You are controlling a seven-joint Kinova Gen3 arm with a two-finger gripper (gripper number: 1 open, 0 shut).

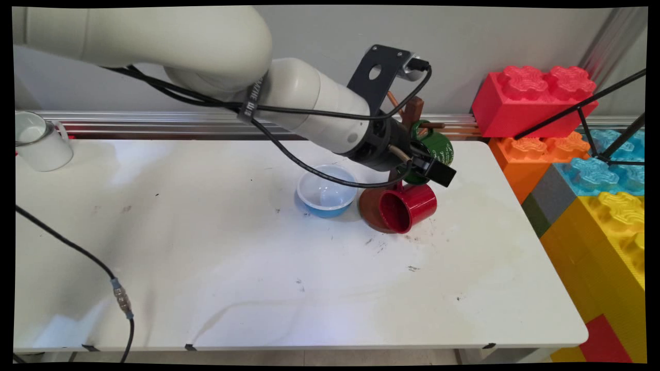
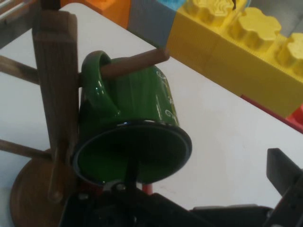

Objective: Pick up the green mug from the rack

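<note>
The gripper sits at the mug tree, at about 2 o'clock from the table's middle, and is closest to the green mug. That mug hangs by its handle on an upper peg, mouth tilted down toward the hand camera; its long axis runs from the peg down toward the gripper, so the mug lies straight ahead of the hand and just above it. In the hand view one finger reaches up into the mug's mouth and the other stands well outside to the right, so the jaws stand apart, straddling the mug's rim without pinching it. The inside of the green mug that shows is empty. Just below it, at 6 o'clock from the gripper in the main view, a red mug hangs by its handle from a lower peg over the tree's round base, mouth toward the near side and nothing in it. A blue bowl with a white inside stands at 9 o'clock from the red mug, just beside the base, empty. A white mug sits well apart at the table's far left. Big toy bricks are stacked off the table's right end.
</note>
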